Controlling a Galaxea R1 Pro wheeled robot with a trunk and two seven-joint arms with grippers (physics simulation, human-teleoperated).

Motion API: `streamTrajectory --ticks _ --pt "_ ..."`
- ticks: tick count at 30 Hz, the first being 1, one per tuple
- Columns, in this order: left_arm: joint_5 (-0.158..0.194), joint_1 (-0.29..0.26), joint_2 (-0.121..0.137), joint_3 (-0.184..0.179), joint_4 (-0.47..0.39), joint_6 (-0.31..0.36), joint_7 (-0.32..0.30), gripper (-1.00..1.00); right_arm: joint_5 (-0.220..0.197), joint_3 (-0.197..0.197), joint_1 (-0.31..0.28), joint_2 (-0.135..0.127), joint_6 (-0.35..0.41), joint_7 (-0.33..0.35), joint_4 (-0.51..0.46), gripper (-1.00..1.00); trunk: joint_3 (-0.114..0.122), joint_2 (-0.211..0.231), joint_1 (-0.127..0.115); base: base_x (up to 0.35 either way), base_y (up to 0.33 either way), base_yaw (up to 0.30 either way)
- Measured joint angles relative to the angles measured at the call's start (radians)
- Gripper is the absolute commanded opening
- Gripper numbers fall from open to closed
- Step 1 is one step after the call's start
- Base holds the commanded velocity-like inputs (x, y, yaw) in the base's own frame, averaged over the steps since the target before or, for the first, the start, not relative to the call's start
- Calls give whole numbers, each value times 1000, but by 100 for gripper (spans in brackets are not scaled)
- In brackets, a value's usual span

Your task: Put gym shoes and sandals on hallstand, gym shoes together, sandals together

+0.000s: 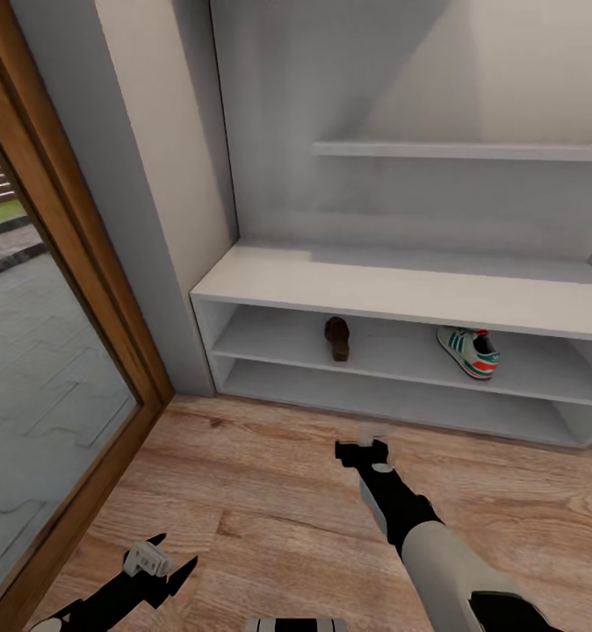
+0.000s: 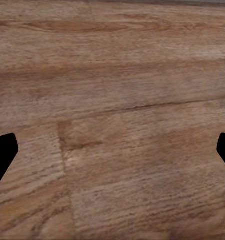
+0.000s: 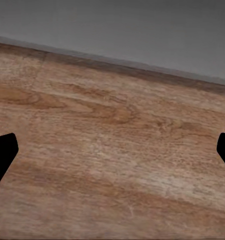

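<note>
L gripper (image 1: 160,562) jaws wide, empty | R gripper (image 1: 364,452) wide, empty, over corridor floor (image 1: 270,456) | sandal (image 1: 337,338) on hallstand (image 1: 393,290) upper shelf, left-centre; gym shoe (image 1: 469,351) same shelf, right | risk: mates placed apart, pairs mixed

A low white shoe rack (image 1: 270,285) stands on the brown wood floor (image 1: 270,491) against the wall. Its flat top is bare. On its upper open shelf lie one brown sandal (image 1: 337,338) and, well apart to the right, one white sneaker (image 1: 468,351) with green stripes.
</note>
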Motion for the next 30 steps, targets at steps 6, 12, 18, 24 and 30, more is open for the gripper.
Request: streamTrajectory --ticks 6,12,18,24,30 --pt "1 2 0 4 9 -4 45 100 -1 2 33 -98 -196 4 181 100 0 0 0 0 0 0" --pt "2 4 0 3 13 -14 110 100 -2 1 71 -188 -432 5 353 100 0 0 0 0 0 0" --pt "5 6 1 7 15 -14 155 100 -5 0 120 -225 -502 4 386 100 0 0 0 0 0 0" --pt "27 8 0 62 34 -18 187 100 -7 1 155 -241 -517 4 391 100 0 0 0 0 0 0" --pt "39 11 1 113 59 -22 197 100 -8 1 187 -248 -545 2 393 100 0 0 0 0 0 0"
